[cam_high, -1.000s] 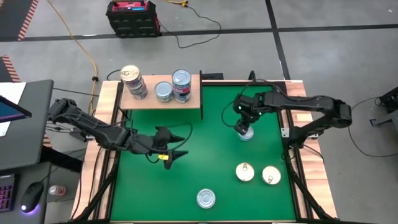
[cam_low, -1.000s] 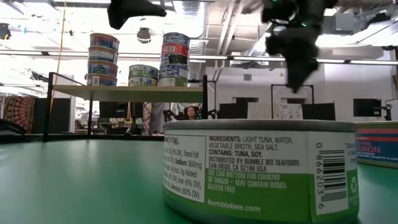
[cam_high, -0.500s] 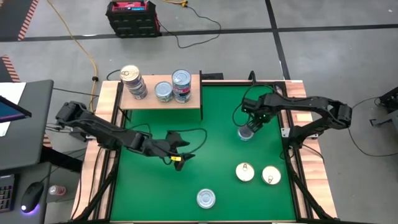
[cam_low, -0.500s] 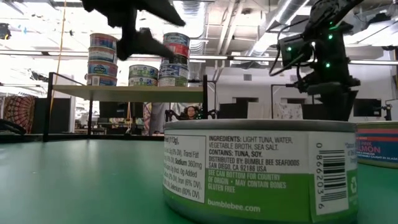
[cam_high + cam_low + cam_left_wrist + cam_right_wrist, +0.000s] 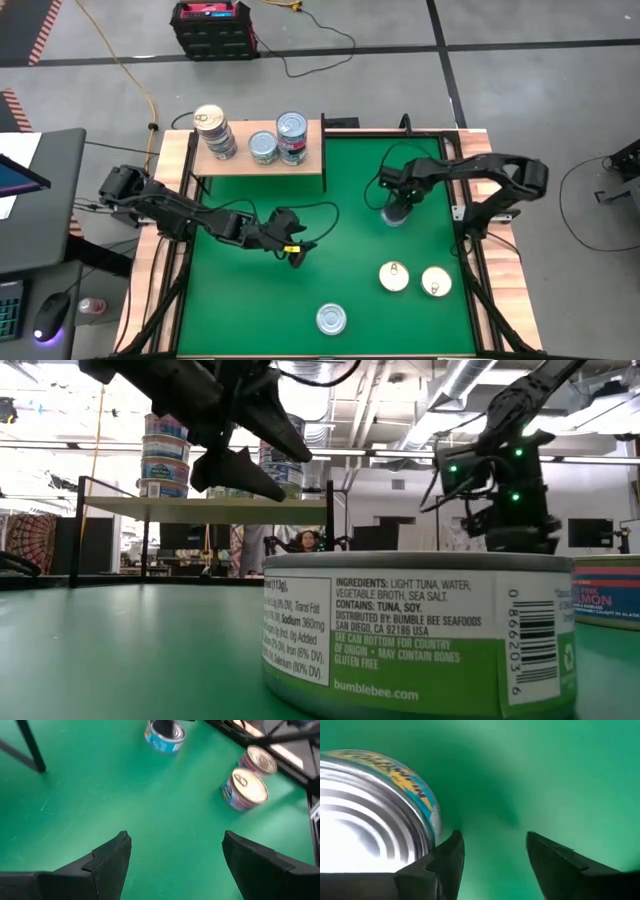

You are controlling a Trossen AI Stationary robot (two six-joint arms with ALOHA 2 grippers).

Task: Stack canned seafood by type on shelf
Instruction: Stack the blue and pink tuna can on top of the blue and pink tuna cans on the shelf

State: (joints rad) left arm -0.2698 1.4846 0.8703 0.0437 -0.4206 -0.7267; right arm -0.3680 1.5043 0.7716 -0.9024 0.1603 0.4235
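Jaws on the right gripper [image 5: 396, 205] stand parted and hold nothing; in the right wrist view a silver-lidded tin [image 5: 367, 812] sits just outside one finger, not between the two. Jaws on the left gripper [image 5: 295, 250] are spread wide and empty over bare green mat [image 5: 350, 290] near mid-bench.

Change over the last second: we see the right gripper has dropped from above the blue-sided tin [image 5: 395, 214] to tin level, close beside it, while the left arm has reached further across the mat toward the three loose tins. We read both as approach moves; no tin is gripped yet.

Task items now:
- shelf [image 5: 262, 160] at the far left of the bench carries a tall stack [image 5: 214, 132], a short middle stack [image 5: 263, 147] and a taller stack [image 5: 291, 137].
- still on the mat: two gold-lidded tins [image 5: 395, 276] and [image 5: 436, 282] side by side, and a silver-lidded tin [image 5: 331, 319] at the near edge.
- low view: a green-labelled tuna tin [image 5: 420, 635] fills the foreground.

Judgement: sorting is well along, but four tins remain off the shelf. The right jaws look offset from their tin and likely need re-centring before closing.
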